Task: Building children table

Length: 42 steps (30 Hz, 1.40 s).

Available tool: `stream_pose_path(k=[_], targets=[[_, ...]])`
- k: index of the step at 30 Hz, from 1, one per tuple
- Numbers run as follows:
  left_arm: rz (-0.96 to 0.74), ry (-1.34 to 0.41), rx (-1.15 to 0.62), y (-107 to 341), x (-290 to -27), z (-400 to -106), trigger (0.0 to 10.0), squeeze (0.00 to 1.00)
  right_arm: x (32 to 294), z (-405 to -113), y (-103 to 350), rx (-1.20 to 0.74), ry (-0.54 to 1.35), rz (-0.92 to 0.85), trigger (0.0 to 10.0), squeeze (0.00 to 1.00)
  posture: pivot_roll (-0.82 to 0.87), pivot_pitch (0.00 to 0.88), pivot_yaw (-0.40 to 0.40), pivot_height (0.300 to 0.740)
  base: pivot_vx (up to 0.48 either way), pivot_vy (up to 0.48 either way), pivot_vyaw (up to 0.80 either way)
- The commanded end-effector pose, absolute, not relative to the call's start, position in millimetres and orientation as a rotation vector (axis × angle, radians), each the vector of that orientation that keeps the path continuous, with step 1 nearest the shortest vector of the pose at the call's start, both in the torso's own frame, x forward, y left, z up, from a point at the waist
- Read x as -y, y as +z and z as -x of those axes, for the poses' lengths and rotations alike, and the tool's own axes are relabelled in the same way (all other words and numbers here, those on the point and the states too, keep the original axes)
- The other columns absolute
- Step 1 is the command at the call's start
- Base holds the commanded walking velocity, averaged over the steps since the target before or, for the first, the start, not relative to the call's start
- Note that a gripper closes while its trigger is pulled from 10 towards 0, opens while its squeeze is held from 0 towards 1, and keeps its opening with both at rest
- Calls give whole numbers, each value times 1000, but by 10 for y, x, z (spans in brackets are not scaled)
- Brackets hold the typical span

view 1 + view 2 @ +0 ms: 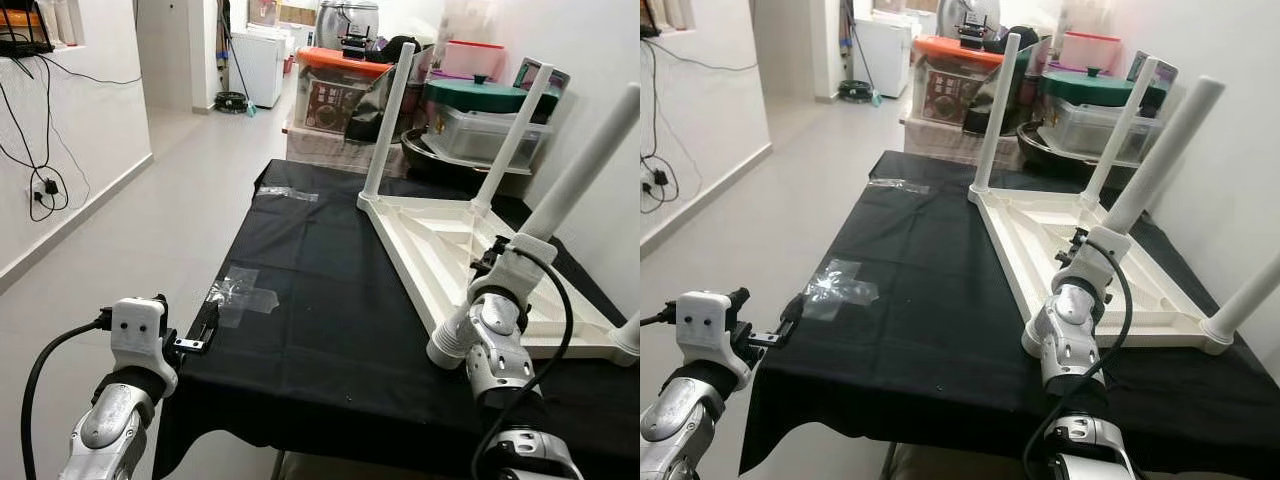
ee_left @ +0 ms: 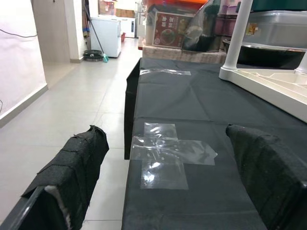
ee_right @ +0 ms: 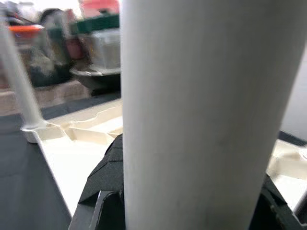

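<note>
A white plastic children's table (image 1: 450,235) lies upside down on a black-clothed work table (image 1: 320,300). Three white legs (image 1: 393,115) stand up from its far and right corners. A fourth leg (image 1: 585,165) leans over the near-left corner, and my right gripper (image 1: 503,256) is shut on it low down. In the right wrist view this leg (image 3: 201,105) is gripped between the black fingers (image 3: 108,179). My left gripper (image 1: 200,335) hovers open at the work table's near-left edge, with its pads (image 2: 74,175) wide apart and nothing between them.
Clear tape patches (image 1: 240,292) are stuck to the black cloth near the left gripper, and another (image 1: 290,193) at the far left. Storage boxes and lidded tubs (image 1: 480,115) crowd the far end. A white wall runs close on the right. Open tiled floor (image 1: 150,220) lies to the left.
</note>
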<state>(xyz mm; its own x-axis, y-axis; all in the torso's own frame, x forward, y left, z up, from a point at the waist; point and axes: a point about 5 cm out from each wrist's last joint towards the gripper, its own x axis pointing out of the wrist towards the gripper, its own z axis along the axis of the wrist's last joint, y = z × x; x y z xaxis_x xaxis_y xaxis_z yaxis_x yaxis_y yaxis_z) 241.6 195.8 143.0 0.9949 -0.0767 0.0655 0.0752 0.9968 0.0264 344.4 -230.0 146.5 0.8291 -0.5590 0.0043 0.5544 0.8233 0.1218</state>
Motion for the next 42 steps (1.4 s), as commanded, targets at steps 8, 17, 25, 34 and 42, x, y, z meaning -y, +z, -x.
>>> stream_pose_path(k=[8,17,25,34,42], targets=[[-19,-81,49,1373,-1925,-2424,10000,0,2151,-3410,1167,-53,-418,-72,10000,0,49,0,-100,740,0,0,0],[-14,-82,43,1358,-1923,-2424,10000,0,1779,-3618,1289,-46,130,-88,10000,0,48,0,-108,740,0,0,0],[-5,-71,39,1342,-1933,-2411,10000,0,1777,-3711,1349,-65,217,-127,10000,0,57,0,-122,740,0,0,0],[-3,-66,34,1330,-1946,-2396,10000,0,1717,-3726,1369,-38,301,-182,10000,0,58,0,-119,740,0,0,0],[-4,-61,32,1327,-1950,-2390,10000,0,1528,-3597,1255,12,311,-133,10000,0,59,0,-120,740,0,0,0]])
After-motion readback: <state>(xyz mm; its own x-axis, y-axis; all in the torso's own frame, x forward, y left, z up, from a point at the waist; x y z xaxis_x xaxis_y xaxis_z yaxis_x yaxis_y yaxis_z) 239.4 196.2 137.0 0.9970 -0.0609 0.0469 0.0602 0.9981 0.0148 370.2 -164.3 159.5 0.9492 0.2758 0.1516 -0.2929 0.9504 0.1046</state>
